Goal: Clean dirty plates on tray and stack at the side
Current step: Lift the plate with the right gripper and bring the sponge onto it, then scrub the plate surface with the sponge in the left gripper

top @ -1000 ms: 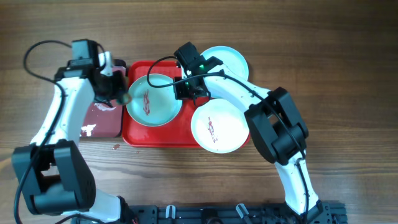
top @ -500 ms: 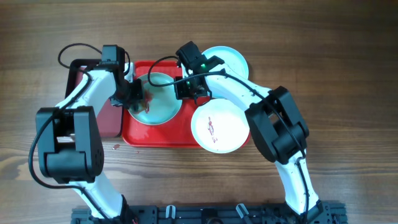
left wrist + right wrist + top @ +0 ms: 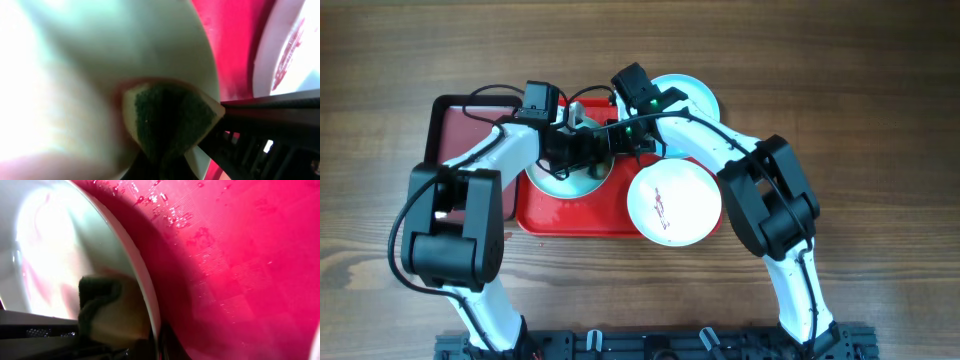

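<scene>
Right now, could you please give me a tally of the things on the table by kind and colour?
Pale aqua plates: 2
White plate: 1
Red tray: 1
Dark maroon tray: 1
Sponge: 1
Total: 6

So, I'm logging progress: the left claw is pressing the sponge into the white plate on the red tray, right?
Not the white one. The left claw is pressing the sponge into the pale aqua plate on the red tray, as the overhead view shows. The white plate sits at the tray's right edge with no claw on it.
</scene>
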